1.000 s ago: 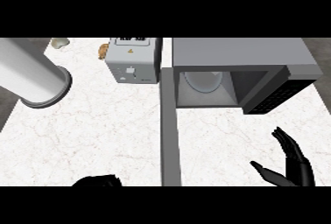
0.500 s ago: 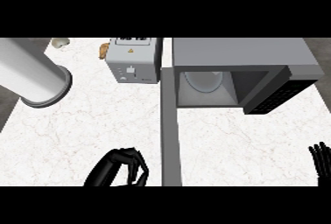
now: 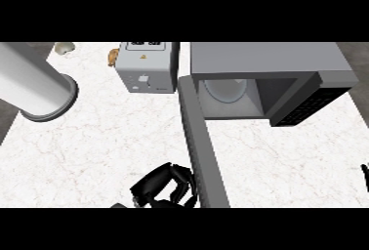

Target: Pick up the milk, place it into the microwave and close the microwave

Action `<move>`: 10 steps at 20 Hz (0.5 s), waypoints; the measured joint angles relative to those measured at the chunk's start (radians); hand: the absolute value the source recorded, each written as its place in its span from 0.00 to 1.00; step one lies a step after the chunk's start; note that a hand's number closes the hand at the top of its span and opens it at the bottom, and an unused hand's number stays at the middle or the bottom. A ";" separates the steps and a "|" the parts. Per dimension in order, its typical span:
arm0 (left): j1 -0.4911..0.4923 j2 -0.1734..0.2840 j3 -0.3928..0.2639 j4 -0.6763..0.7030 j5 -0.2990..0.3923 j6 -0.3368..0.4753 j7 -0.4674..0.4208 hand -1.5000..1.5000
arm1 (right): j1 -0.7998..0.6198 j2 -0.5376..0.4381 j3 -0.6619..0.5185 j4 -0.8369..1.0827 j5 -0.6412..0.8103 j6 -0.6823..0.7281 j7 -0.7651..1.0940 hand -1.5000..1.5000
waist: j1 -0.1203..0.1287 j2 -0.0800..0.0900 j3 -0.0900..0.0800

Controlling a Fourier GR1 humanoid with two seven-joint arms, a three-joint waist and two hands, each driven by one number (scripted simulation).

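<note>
Your left hand (image 3: 164,188) sits curled at the desk's (image 3: 93,141) near edge, nothing visible inside; right hand (image 3: 365,172) barely shows, can't tell; microwave (image 3: 267,80) door (image 3: 204,141) open

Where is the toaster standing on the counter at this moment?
In the head view, the toaster stands at the counter's far edge, immediately left of the open microwave and right of the large grey cylinder.

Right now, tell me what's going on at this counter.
The microwave stands open, its door swung out toward the robot and a glass plate visible inside. The left hand is low near the door, fingers curled; whether it holds anything can't be seen. Only a sliver of the right hand shows at the right edge. No milk is in view.
</note>
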 measured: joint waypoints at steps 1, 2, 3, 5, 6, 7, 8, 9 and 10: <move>-0.021 0.000 -0.021 0.029 0.005 0.001 0.005 1.00 | 0.011 -0.008 -0.002 -0.012 -0.004 0.005 0.001 0.00 | -0.002 0.000 0.000; -0.047 0.001 -0.054 0.055 0.016 0.016 0.010 1.00 | 0.010 -0.010 0.000 -0.010 -0.001 0.006 -0.002 0.00 | -0.001 0.000 0.000; -0.070 0.002 -0.086 0.084 0.027 0.037 0.003 1.00 | 0.003 -0.011 -0.002 -0.004 -0.001 0.006 -0.004 0.00 | 0.000 0.000 0.000; -0.118 0.003 -0.159 0.139 0.054 0.089 0.000 1.00 | 0.003 -0.019 -0.002 -0.021 -0.010 0.017 0.003 0.00 | -0.003 0.000 -0.001; -0.131 0.003 -0.199 0.160 0.067 0.122 -0.011 1.00 | 0.003 -0.018 0.003 -0.024 -0.007 0.020 -0.001 0.00 | -0.004 0.000 -0.001; -0.148 0.003 -0.240 0.183 0.088 0.159 -0.025 1.00 | 0.004 -0.019 0.008 -0.035 -0.006 0.021 0.000 0.00 | -0.007 0.000 -0.001; -0.170 0.004 -0.272 0.204 0.112 0.194 -0.040 1.00 | 0.009 -0.019 0.012 -0.057 -0.010 0.025 0.005 0.00 | -0.010 0.000 -0.001; -0.187 0.006 -0.308 0.215 0.138 0.238 -0.049 1.00 | 0.005 -0.019 0.016 -0.065 -0.013 0.027 0.006 0.00 | -0.013 0.001 -0.001; -0.198 0.008 -0.337 0.229 0.163 0.277 -0.071 1.00 | 0.001 -0.026 0.017 -0.070 -0.018 0.035 0.011 0.00 | -0.014 0.001 -0.001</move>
